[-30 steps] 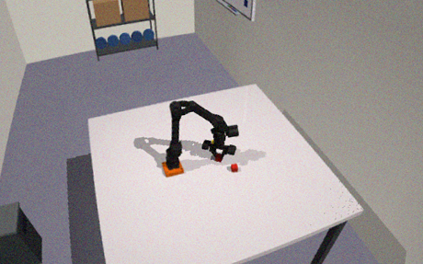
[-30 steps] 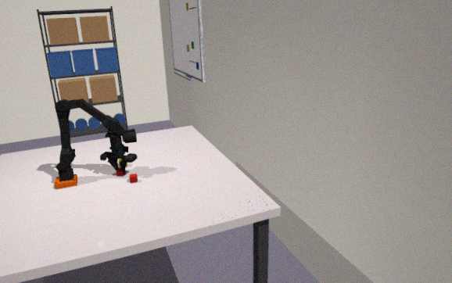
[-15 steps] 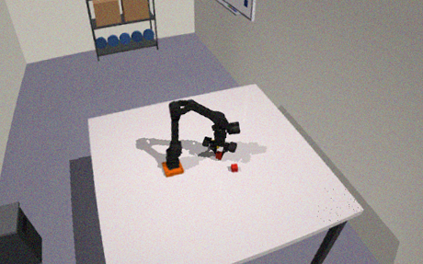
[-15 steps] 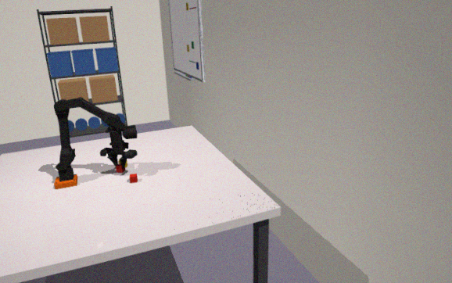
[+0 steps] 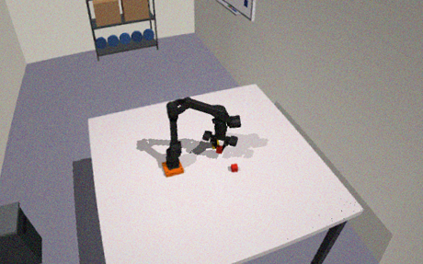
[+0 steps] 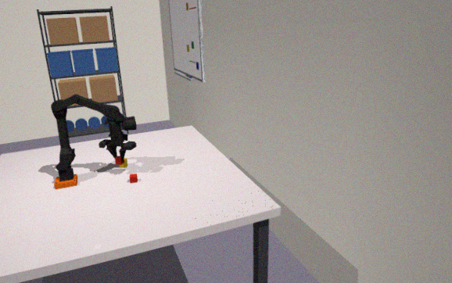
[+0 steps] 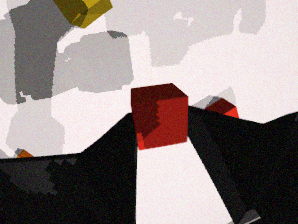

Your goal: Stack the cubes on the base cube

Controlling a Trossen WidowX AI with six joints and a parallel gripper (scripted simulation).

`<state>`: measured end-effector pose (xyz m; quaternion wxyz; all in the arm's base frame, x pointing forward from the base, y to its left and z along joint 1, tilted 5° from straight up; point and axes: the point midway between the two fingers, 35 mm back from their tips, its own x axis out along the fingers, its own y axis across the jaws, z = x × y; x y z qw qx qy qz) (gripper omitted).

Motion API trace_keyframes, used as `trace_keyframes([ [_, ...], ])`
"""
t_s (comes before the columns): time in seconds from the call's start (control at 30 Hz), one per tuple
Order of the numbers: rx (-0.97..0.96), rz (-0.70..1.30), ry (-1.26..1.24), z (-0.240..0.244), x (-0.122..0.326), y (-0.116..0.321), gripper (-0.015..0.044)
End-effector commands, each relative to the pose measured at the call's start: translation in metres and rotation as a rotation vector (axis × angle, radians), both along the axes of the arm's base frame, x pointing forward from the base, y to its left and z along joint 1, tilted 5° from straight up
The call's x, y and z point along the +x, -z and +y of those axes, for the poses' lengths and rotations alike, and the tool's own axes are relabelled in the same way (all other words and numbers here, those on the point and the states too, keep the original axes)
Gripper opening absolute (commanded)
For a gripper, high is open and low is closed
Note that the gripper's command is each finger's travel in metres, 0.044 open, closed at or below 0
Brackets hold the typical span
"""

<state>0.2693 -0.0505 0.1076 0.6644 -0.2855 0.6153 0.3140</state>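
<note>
A red cube [image 5: 219, 150] [image 6: 118, 160] [image 7: 167, 120] is held between the fingertips of my gripper [image 5: 220, 147] [image 6: 119, 159] [image 7: 157, 114], which is shut on it and holds it above the table. The yellow base cube [image 5: 215, 145] [image 6: 124, 163] stands on the table just behind the held cube and is partly hidden by it and the fingers. In the wrist view the yellow cube [image 7: 90, 11] shows at the top edge, apart from the held cube. The other red cube [image 5: 234, 167] [image 6: 134, 178] [image 7: 225, 106] lies on the table, nearer the top and exterior views, partly hidden by a finger in the wrist view.
The arm's orange base [image 5: 173, 169] [image 6: 66, 182] stands on the white table [image 5: 182, 229] [image 6: 156, 211], left of the cubes in the top and exterior views. The arm's shadow falls across the table around the yellow cube. A shelf rack [image 5: 123, 22] [image 6: 82, 44] stands far behind the table.
</note>
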Motion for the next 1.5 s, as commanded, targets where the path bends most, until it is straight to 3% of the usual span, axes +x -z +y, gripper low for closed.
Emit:
trace_keyframes([
  [0.0, 0.001, -0.016, -0.003, 0.000, 0.000, -0.014, 0.0105],
  [0.47, 0.001, -0.014, 0.017, 0.000, -0.005, -0.041, 0.0105],
  [1.47, 0.052, 0.043, 0.878, 0.042, 0.017, -0.028, 0.0105],
])
